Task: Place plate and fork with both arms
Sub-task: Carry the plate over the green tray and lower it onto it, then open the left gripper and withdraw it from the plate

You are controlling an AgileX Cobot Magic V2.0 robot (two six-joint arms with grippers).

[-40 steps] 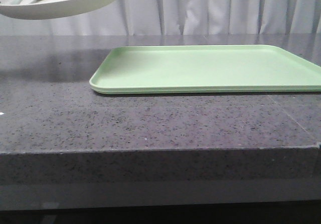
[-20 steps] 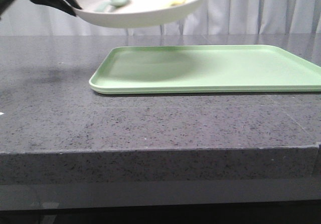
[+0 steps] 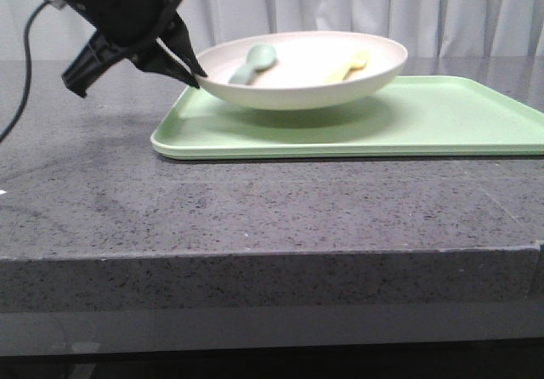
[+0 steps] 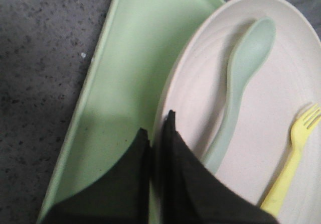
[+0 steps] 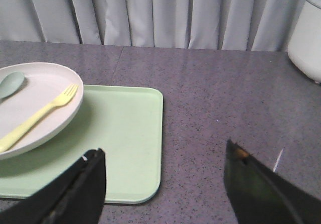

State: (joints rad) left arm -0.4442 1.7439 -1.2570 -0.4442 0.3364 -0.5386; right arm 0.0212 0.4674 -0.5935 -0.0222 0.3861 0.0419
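The plate (image 3: 302,69) was held by its near-left rim in the left gripper (image 3: 191,71), whose jaws were pinched shut across the rim edge, one finger above and one below as the left wrist view showed. It was carried over the left part of the green tray (image 3: 442,120); from the front view its underside appeared to be still a little way above the tray floor, not touching it. A rim grasp was probably chosen because the shallow plate offered no other edge thin enough to be clamped, and it was kept close to level so that its load would not slide.

Inside the plate lay the fork (image 3: 348,65), toward the right side with its tines pointing away from the robot, and beside it, apart, a grey-green spoon (image 3: 253,62) nearer the held rim.

The right gripper (image 5: 163,181) was kept well apart from the plate, over the tray's right end and the stone table (image 3: 255,217), with its jaws spread wide and nothing between them. It was judged to be waiting so that the fork could be taken once the plate was set down.
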